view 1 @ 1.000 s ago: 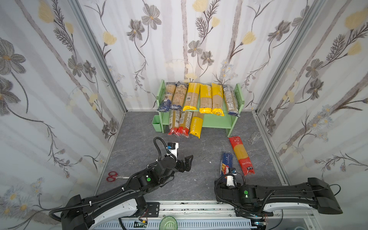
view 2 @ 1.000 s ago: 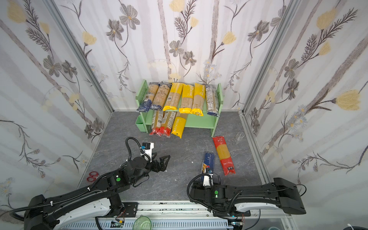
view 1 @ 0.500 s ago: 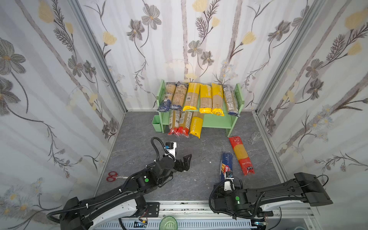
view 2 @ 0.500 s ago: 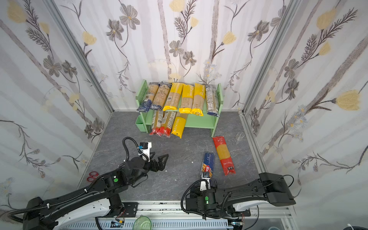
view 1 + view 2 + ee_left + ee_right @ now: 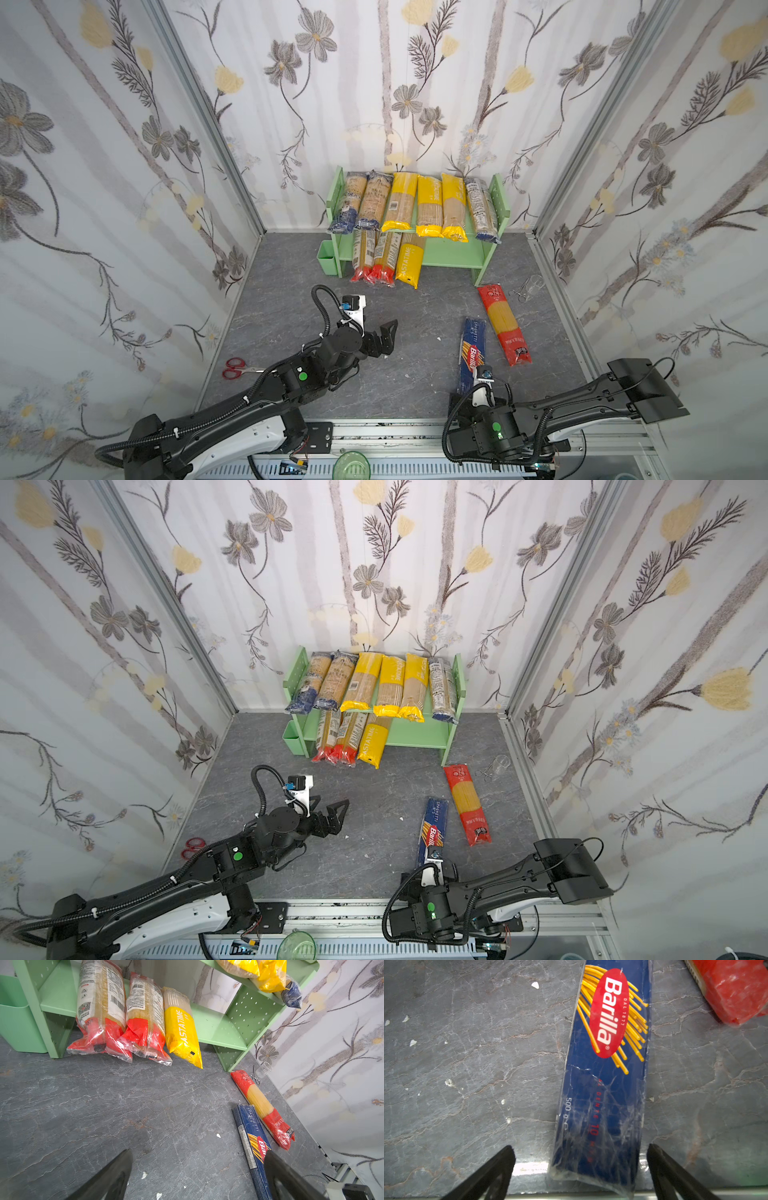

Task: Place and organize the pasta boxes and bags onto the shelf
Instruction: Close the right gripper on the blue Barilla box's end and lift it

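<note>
The mint-green shelf (image 5: 453, 254) stands at the back wall. Its top board holds several pasta bags (image 5: 428, 205). On the lower board, at the left, lie two red-ended bags (image 5: 372, 257) and a yellow one (image 5: 182, 1030). A dark-blue Barilla box (image 5: 471, 347) and a red-ended bag (image 5: 503, 322) lie on the floor at the right. My left gripper (image 5: 384, 338) hangs open over bare floor left of the middle, empty (image 5: 198, 1151). My right gripper (image 5: 581, 1148) is open, its fingers on either side of the box's (image 5: 604, 1084) near end without touching it.
A green square cup (image 5: 326, 255) hangs on the shelf's left side. Red scissors (image 5: 232, 368) lie by the left wall. A small glass and metal scissors (image 5: 528, 286) sit near the right wall. The metal front rail (image 5: 395, 432) runs just in front of the box's near end.
The right arm has drawn back toward the front rail and its elbow has swung left. The left gripper has shifted slightly left. Both grippers stay open.
</note>
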You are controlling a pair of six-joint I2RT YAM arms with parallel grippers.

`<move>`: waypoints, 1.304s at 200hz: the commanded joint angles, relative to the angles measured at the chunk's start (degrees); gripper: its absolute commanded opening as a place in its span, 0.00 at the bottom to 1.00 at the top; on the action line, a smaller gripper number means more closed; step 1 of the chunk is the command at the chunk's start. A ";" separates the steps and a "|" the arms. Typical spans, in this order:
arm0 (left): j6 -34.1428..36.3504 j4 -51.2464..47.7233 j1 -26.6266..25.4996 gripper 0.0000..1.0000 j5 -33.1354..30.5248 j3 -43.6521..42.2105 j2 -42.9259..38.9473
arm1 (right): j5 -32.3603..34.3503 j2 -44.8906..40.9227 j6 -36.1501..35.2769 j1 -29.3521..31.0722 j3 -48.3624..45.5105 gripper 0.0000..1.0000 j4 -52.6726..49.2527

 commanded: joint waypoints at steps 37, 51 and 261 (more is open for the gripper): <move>-0.06 -0.68 -0.01 1.00 -1.87 1.34 1.35 | 0.31 -0.47 2.30 0.10 -6.02 1.00 7.35; 0.09 -0.77 -0.01 1.00 -2.10 1.64 1.82 | 1.09 1.39 1.97 -0.02 -6.10 1.00 8.26; 2.84 -2.71 1.62 1.00 -8.17 4.23 3.66 | 3.37 -28.30 -39.55 -22.96 -11.56 0.28 24.32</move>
